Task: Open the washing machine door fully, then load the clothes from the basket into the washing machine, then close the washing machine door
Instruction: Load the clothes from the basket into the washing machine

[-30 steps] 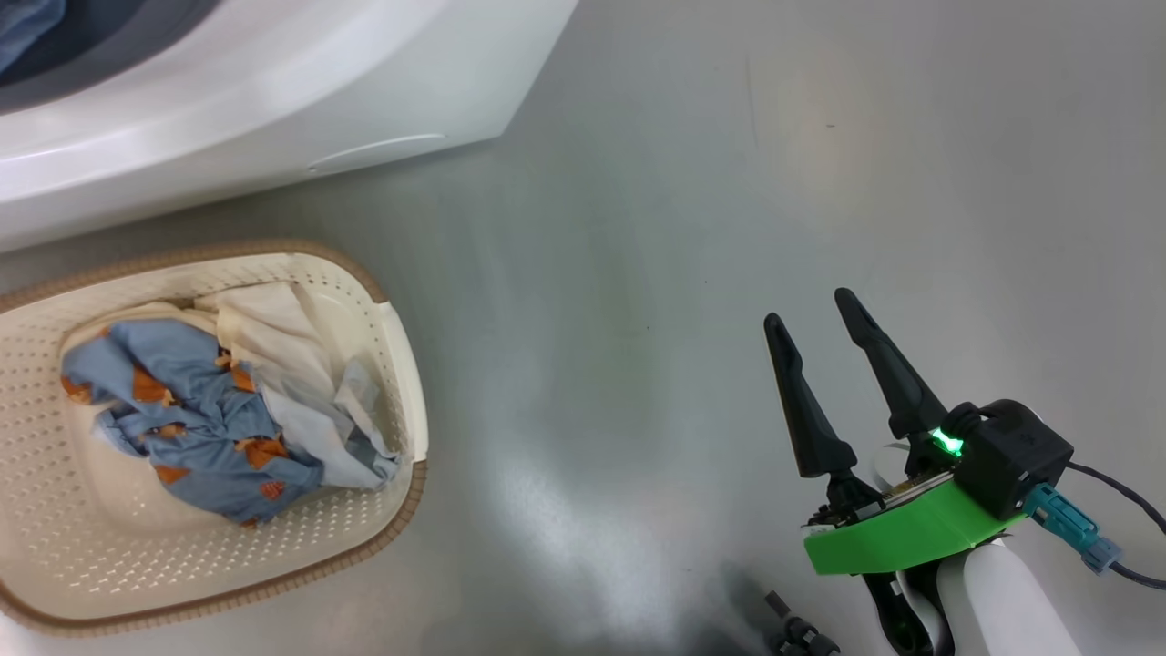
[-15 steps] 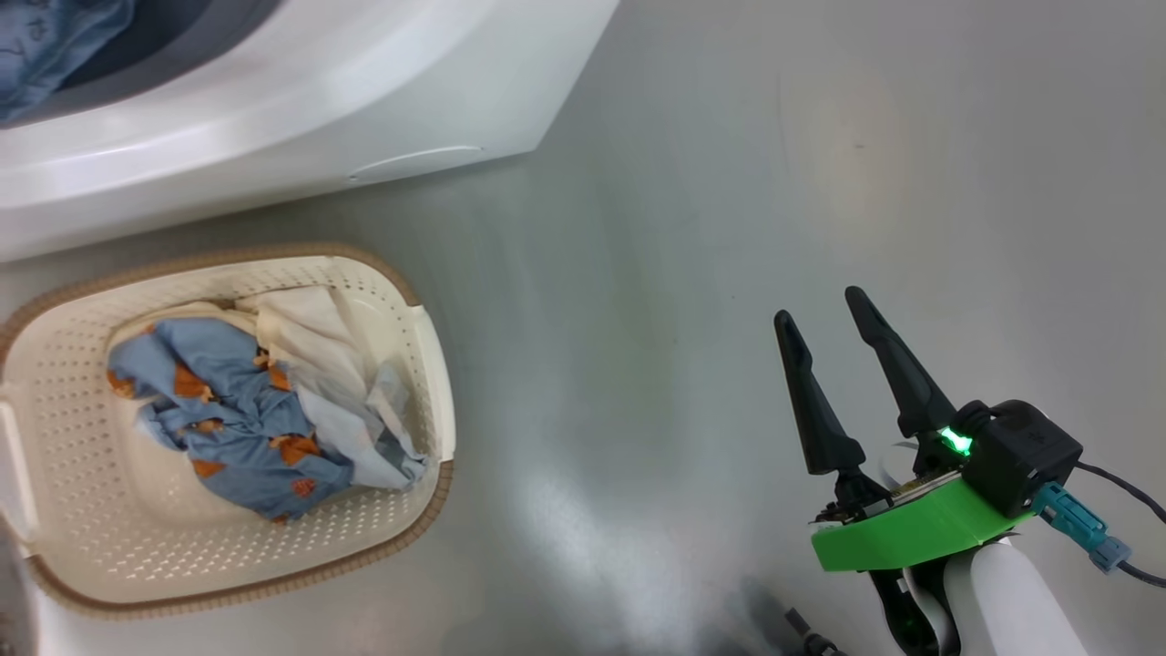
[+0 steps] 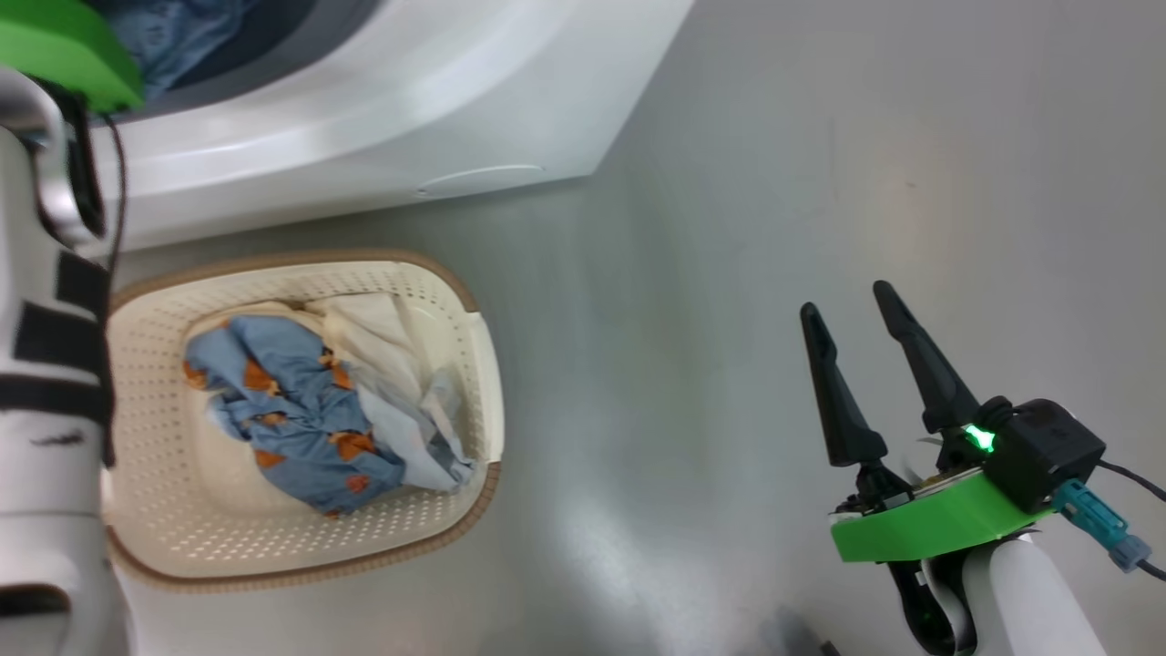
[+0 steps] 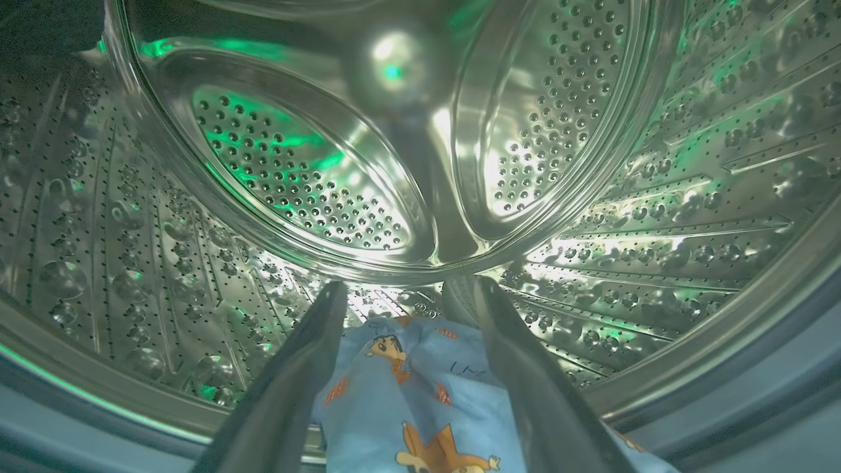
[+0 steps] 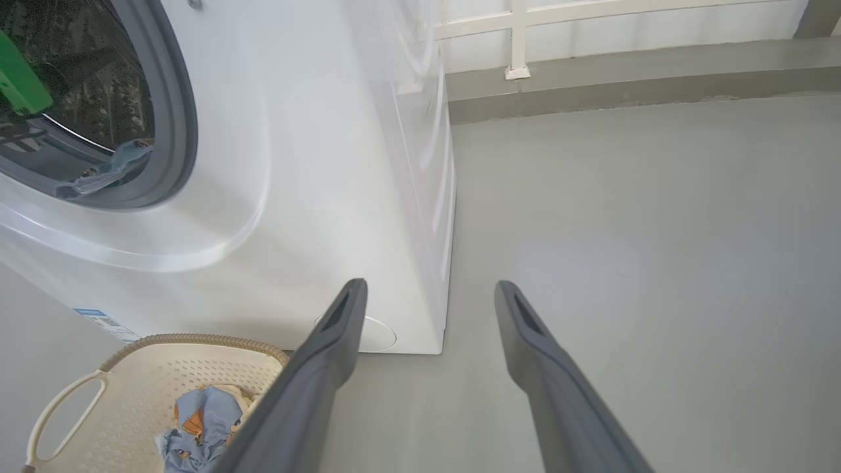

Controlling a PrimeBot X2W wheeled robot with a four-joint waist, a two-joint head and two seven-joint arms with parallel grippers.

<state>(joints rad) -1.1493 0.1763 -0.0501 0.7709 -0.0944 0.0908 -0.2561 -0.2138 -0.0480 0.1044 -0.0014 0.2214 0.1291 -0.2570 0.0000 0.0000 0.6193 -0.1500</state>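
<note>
**Change of state.** The head camera has swung over the last second: the basket (image 3: 301, 259) and the washer (image 3: 410, 109) now sit further right in the head view. This is camera motion, not a shift of either item. The left forearm (image 3: 46, 364) has entered at the left edge of that view. The heap of clothes (image 3: 291, 428) in the basket looks unchanged.

**Left jaws.** They are inside the steel drum (image 4: 295, 184). The fingers (image 4: 295, 368) stand apart. A blue printed garment (image 4: 407, 394) lies between and below them, low at the front of the drum. It appears released, not gripped.

**Right jaws.** They have held their pose, with the fingers (image 3: 843, 401) apart and nothing between them. They hang over the floor (image 3: 729, 182), well apart from the basket.

**Meaning for the task.** The washer mouth is uncovered, so the opening step appears done. Loading is judged part-complete: one garment is in the drum, and blue and cream pieces remain in the basket. The next step is likely to withdraw the left arm and fetch from the basket.

**Surroundings and obstructions.**
- In the right wrist view, blue cloth (image 5: 108, 172) drapes on the lower lip of the grey gasket (image 5: 181, 131). If left there it may be pinched when the door closes, so it should be pushed deeper.
- In the head view the left forearm overlaps the basket's left edge and hides that side.
- The basket stands on the floor just in front of the washer, near the round cap (image 5: 378, 334) and the blue label (image 5: 98, 320).
</note>
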